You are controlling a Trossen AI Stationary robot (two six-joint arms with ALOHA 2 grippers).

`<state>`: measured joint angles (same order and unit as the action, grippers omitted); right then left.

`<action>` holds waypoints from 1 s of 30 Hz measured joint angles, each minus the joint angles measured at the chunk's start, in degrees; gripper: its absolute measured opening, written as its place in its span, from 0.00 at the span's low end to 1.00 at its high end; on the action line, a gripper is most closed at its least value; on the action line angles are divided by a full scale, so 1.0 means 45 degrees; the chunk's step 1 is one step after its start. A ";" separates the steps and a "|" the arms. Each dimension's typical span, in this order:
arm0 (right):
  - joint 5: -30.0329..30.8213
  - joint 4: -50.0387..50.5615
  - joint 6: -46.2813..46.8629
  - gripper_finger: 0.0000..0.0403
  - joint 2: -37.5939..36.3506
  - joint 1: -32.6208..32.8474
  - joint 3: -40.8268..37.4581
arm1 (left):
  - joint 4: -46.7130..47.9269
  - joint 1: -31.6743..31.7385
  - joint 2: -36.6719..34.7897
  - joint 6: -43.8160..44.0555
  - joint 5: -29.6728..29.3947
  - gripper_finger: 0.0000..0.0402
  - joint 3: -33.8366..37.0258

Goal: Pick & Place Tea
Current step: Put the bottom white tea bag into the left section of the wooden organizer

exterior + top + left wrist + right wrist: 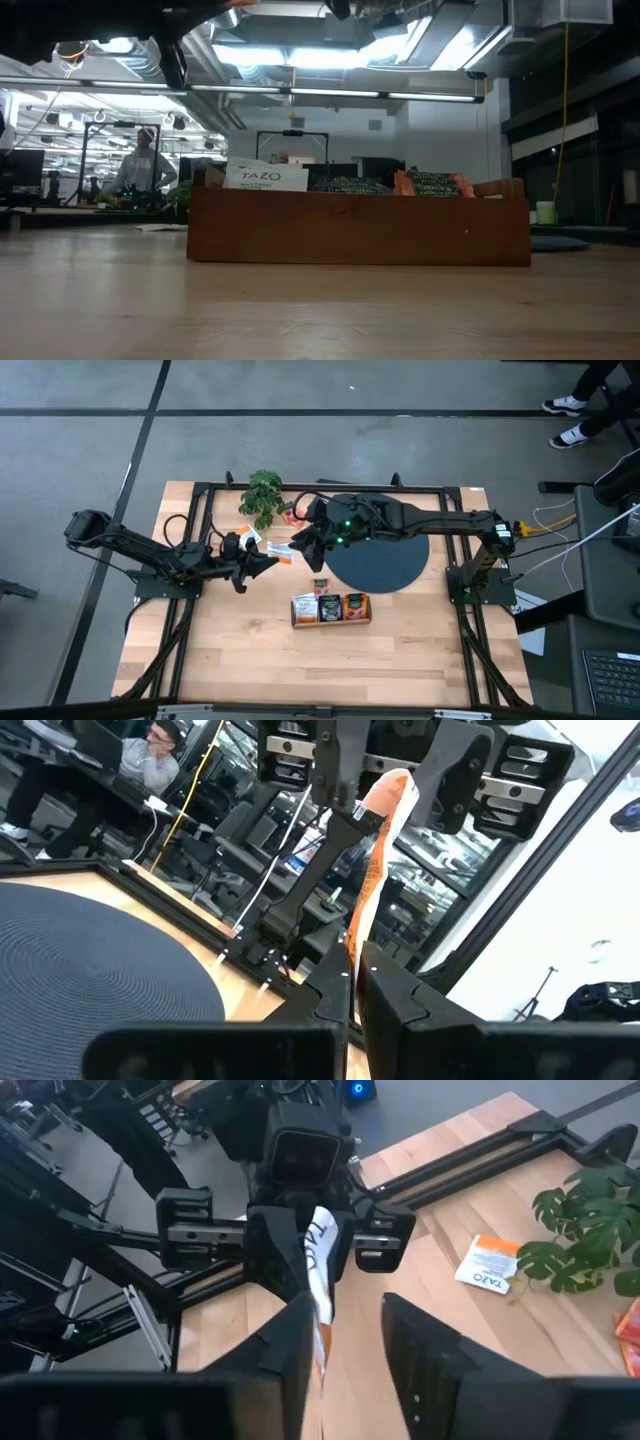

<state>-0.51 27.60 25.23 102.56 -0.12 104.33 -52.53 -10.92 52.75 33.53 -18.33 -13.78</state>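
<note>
My left gripper point(273, 559) is shut on one tea packet point(284, 552), white with orange, held above the table left of the black disc point(390, 565). My right gripper point(301, 545) reaches in from the right. In the right wrist view, my right gripper point(348, 1308) is open with its fingers on either side of the packet's free end point(320, 1270). In the left wrist view the packet point(378, 840) shows edge-on, rising from my left gripper point(355, 982). More tea stands on edge in the wooden box point(330, 622). My left gripper pinches the packet's near end point(352, 948) between its two fingers, coming from the table's left. The packet sticks out past the fingertips toward the right arm, edge-on and clear of the table. My right gripper has one finger point(296, 1330) close beside the packet's face; I cannot tell whether it touches.
A small green plant point(262, 495) stands at the far side, with loose tea packets beside it point(250, 536) point(293, 515) point(487, 1265). The wooden box point(360, 230) sits near the table's middle. A person point(145, 165) is in the room beyond.
</note>
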 joint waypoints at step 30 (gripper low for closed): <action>-0.0937 0.0796 -0.0351 0.00 0.0005 0.0269 0.0000 | 0.0317 0.0005 0.0000 0.0047 0.0582 0.23 0.0000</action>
<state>-4.73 31.18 23.65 102.59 1.09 104.33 -51.10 -10.90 52.75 33.74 -15.71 -13.78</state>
